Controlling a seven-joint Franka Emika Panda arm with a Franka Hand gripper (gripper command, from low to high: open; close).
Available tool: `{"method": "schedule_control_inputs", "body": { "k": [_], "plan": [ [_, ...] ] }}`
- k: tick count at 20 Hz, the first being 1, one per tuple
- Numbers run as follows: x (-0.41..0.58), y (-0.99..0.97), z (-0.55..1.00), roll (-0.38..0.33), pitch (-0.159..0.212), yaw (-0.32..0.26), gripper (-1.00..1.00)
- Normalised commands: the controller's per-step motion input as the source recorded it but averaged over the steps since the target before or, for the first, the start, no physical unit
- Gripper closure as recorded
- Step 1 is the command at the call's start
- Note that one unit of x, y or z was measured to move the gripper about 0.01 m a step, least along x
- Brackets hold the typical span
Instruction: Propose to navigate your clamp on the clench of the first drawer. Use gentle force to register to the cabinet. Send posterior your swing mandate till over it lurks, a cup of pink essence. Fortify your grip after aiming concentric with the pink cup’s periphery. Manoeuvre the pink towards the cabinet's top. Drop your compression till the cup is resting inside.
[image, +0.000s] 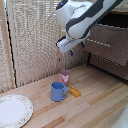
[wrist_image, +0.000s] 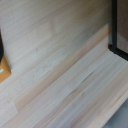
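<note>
My clamp (image: 76, 48) hangs in the air at the end of the white and grey arm, its two blue-tipped fingers apart and empty. It is above the pink cup (image: 64, 76), which stands upright on the wooden table. The cabinet (image: 119, 22) stands at the exterior view's right. Its first drawer (image: 111, 39) carries the thin pale clench (image: 101, 44), just to the right of the clamp. In the wrist view a dark corner of the cabinet (wrist_image: 120, 30) shows. The clamp and the cup do not show there.
A blue mug (image: 58, 91) with a handle stands in front of the pink cup, with an orange object (image: 75, 92) beside it, also seen in the wrist view (wrist_image: 3, 70). A patterned plate (image: 14, 110) lies at the front left. A slatted screen (image: 35, 35) stands behind.
</note>
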Motion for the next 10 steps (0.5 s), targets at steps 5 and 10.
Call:
{"method": "schedule_control_inputs", "body": {
  "k": [5, 10],
  "plan": [
    [0.380, -0.03, -0.31, 0.242, -0.001, -0.190, -1.00],
    [0.251, 0.00, -0.43, 0.214, -0.012, -0.268, -1.00]
  ]
}}
